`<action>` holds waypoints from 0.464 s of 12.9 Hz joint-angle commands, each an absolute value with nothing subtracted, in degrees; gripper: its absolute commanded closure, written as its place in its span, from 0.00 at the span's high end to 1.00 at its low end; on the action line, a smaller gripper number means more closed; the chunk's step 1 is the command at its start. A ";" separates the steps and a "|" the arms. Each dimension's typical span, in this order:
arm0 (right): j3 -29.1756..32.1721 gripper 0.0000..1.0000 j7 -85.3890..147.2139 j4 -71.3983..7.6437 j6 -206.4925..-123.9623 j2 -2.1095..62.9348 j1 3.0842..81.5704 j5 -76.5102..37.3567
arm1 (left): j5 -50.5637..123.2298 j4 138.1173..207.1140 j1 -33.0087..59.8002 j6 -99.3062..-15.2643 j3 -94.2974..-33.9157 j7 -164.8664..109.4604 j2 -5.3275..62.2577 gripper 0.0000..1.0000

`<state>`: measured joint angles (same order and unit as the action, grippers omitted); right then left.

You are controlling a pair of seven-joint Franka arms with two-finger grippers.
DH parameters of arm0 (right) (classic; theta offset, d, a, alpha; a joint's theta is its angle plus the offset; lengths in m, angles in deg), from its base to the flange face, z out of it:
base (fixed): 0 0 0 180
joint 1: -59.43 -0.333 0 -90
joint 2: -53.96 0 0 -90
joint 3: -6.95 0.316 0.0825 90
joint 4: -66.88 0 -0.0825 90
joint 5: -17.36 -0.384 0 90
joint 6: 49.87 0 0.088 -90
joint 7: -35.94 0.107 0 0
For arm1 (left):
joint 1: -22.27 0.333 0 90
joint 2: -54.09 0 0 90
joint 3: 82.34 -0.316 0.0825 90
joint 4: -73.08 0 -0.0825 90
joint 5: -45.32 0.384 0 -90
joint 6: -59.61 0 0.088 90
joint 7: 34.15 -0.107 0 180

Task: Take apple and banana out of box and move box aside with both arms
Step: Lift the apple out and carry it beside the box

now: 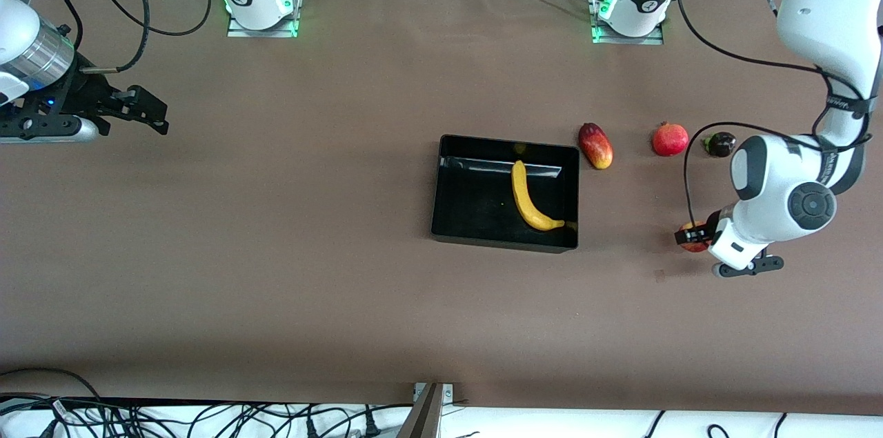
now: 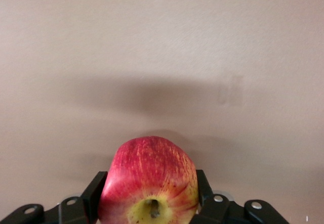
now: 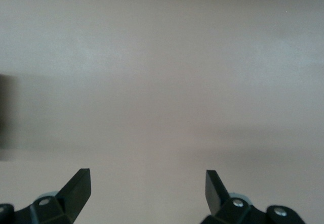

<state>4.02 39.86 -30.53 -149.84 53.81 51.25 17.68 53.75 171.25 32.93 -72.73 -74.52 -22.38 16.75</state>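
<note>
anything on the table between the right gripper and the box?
Nothing: in the front view only bare brown table lies between the right gripper, jaws open at the right arm's end, and the box. The banana is inside the box.

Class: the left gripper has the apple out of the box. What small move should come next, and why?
Probably lower and release: the left gripper is shut on the apple over bare table toward the left arm's end, clear of the box. The banana lies in the box; the right gripper waits open.
</note>
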 commanded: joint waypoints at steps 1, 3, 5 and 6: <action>4.66 1.00 39.72 -29.97 -149.45 53.79 51.95 17.80 | 55.17 171.08 32.73 -78.44 -74.43 -22.20 14.28 0.24; 4.66 1.00 39.72 -29.97 -149.54 53.79 51.95 17.80 | 56.04 171.08 32.82 -78.64 -74.43 -22.90 14.27 1.00; 4.66 1.00 39.72 -29.97 -149.45 53.79 51.95 17.80 | 56.31 170.82 32.56 -71.40 -73.65 -21.77 17.76 1.00; 4.66 1.00 39.72 -29.97 -149.45 53.79 51.95 17.80 | 55.62 169.86 31.25 -63.25 -73.30 -19.24 20.66 1.00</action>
